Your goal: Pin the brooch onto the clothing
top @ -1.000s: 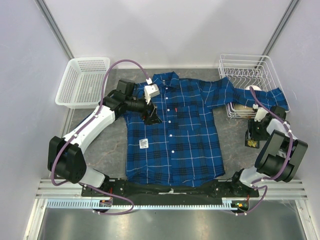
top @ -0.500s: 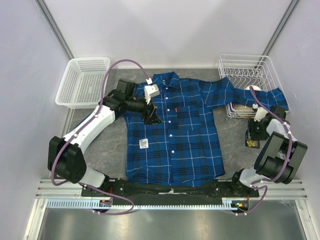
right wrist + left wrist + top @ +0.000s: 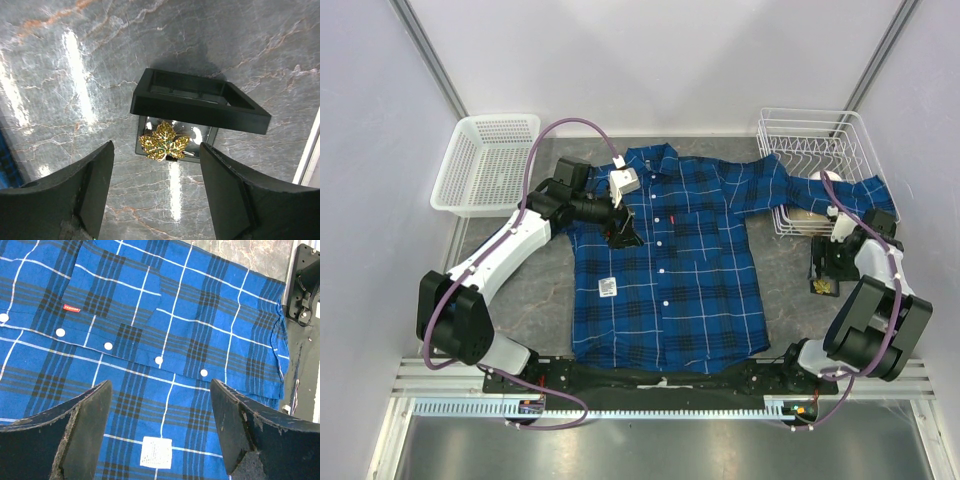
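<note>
The clothing [image 3: 665,270], a blue plaid shirt, lies flat and buttoned in the middle of the table, collar at the far end. My left gripper [image 3: 620,237] hovers open over its right chest; in the left wrist view the gripper [image 3: 160,390] frames the clothing [image 3: 165,325] with nothing between its fingers. The brooch [image 3: 164,141], a gold leaf, rests on a small shiny black holder [image 3: 200,102] on the marble. My right gripper [image 3: 156,150] stands open just above the brooch, one finger on either side, apart from it. From above, the brooch [image 3: 819,286] shows under the right gripper [image 3: 823,272].
A white plastic basket [image 3: 485,163] stands at the far left. A white wire rack [image 3: 815,140] at the far right carries the shirt's left sleeve. A white square tag [image 3: 156,452] and a small red label [image 3: 71,308] sit on the shirt front.
The right gripper's jaws have spread wider and the right arm has risen slightly. The left arm and the shirt have not moved.
</note>
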Controlling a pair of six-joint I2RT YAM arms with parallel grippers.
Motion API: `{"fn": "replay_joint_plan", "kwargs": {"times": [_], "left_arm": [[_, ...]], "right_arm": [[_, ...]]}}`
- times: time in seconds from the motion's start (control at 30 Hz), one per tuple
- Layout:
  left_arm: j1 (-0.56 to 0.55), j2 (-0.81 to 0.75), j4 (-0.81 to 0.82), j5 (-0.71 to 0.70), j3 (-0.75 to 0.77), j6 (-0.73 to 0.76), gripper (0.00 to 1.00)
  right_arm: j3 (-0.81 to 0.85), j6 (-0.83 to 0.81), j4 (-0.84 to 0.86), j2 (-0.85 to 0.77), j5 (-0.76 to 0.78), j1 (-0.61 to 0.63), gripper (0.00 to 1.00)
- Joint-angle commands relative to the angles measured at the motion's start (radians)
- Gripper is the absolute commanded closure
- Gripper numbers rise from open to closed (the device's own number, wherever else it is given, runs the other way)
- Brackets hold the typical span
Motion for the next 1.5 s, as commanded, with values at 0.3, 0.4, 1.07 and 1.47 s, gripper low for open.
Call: {"fn": "replay_joint_plan", "kwargs": {"times": [0.3, 0.4, 1.07, 1.47], "left_arm": [[0.004, 0.000, 0.012, 0.016, 0.032, 0.037, 0.14], [0.006, 0.002, 0.012, 0.013, 0.032, 0.037, 0.15], [0.009, 0.010, 0.007, 0.011, 0.040, 0.029, 0.15], [0.017, -0.017, 0.011, -0.021, 0.035, 0.032, 0.12]], "right_arm": [[0.016, -0.033, 0.003, 0.104, 0.035, 0.002, 0.25], [0.007, -0.040, 0.013, 0.115, 0.034, 0.002, 0.26], [0.015, -0.050, -0.009, 0.086, 0.003, 0.005, 0.48], [0.079, -0.089, -0.139, 0.000, -0.058, 0.010, 0.50]]}}
